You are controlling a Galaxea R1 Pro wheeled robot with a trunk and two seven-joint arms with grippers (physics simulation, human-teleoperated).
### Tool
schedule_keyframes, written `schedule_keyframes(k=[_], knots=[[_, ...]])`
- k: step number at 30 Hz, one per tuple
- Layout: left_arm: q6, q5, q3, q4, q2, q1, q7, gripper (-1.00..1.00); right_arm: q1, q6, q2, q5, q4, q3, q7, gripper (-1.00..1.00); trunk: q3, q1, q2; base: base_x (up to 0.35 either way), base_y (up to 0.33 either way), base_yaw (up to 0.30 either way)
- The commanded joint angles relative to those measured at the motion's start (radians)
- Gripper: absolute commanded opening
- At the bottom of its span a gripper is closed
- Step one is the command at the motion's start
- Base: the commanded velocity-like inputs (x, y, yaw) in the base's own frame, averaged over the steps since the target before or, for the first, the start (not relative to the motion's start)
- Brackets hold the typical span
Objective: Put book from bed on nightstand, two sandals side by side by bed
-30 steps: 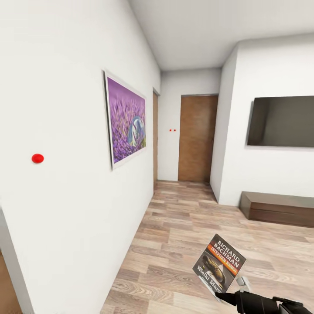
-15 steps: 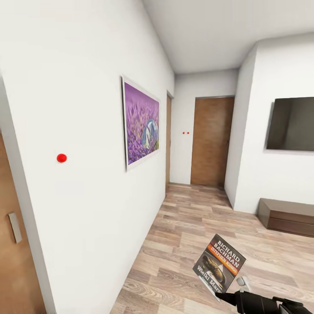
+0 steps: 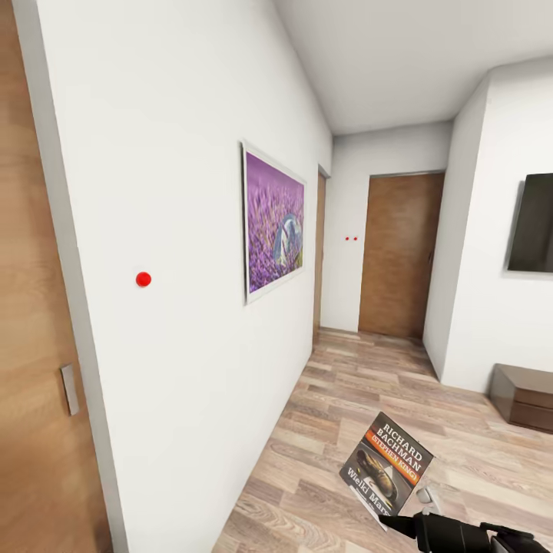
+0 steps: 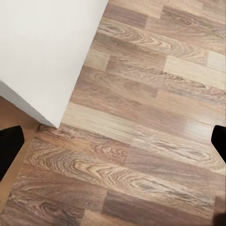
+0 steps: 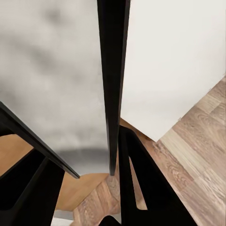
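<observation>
Down at the bottom right of the head view, pinches the book [image 3: 388,463] by its lower edge with the black right hand [image 3: 401,521]. Holds it up in the air over the wood floor [image 3: 346,399], tilted, with the front cover facing the camera. Shows the white words "Richard Bachman", an orange band and a dark picture.

In the right wrist view, squeezes the wide pale edge of the book [image 5: 112,70] between two black fingers [image 5: 146,188], one pressed on each side.

In the left wrist view, spreads the left hand [image 4: 113,141] wide, with one black fingertip [image 4: 8,146] at each side and floor planks between. Points down at the floor beside a white wall corner [image 4: 42,56].

Farther out, stands close beside a long white wall [image 3: 192,230] on the left. Looks past a red dot [image 3: 143,279] and a purple flower picture [image 3: 274,223] in a white frame. Sees a brown door [image 3: 31,346] at the far left edge. Faces another brown door [image 3: 398,253] at the far end, with two tiny red dots [image 3: 351,239] beside it. Catches part of a black TV [image 3: 534,223] on the right wall, and the end of a low dark brown bench [image 3: 526,395] under it.
</observation>
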Motion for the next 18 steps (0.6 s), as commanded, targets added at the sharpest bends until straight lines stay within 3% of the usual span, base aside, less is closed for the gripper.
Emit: schedule_keyframes(k=[1, 7, 18], knots=[[-0.004, -0.01, 0.009, 0.001, 0.0, -0.001, -0.002, 1.0, 0.0, 0.01, -0.001, -0.01, 0.0, 0.006, 0.002, -1.0, 0.0, 0.001, -0.001, 0.203, 0.0, 0.105], [-0.004, -0.009, 0.009, 0.001, 0.001, -0.001, -0.002, 1.0, 0.0, 0.01, -0.001, -0.01, -0.001, 0.006, 0.002, -1.0, 0.001, 0.001, -0.001, 0.232, 0.0, 0.032], [-0.005, -0.009, 0.009, 0.001, 0.001, -0.001, -0.002, 1.0, 0.0, 0.01, -0.001, -0.01, -0.001, 0.006, 0.002, -1.0, 0.002, 0.001, -0.001, 0.017, 0.0, 0.001]])
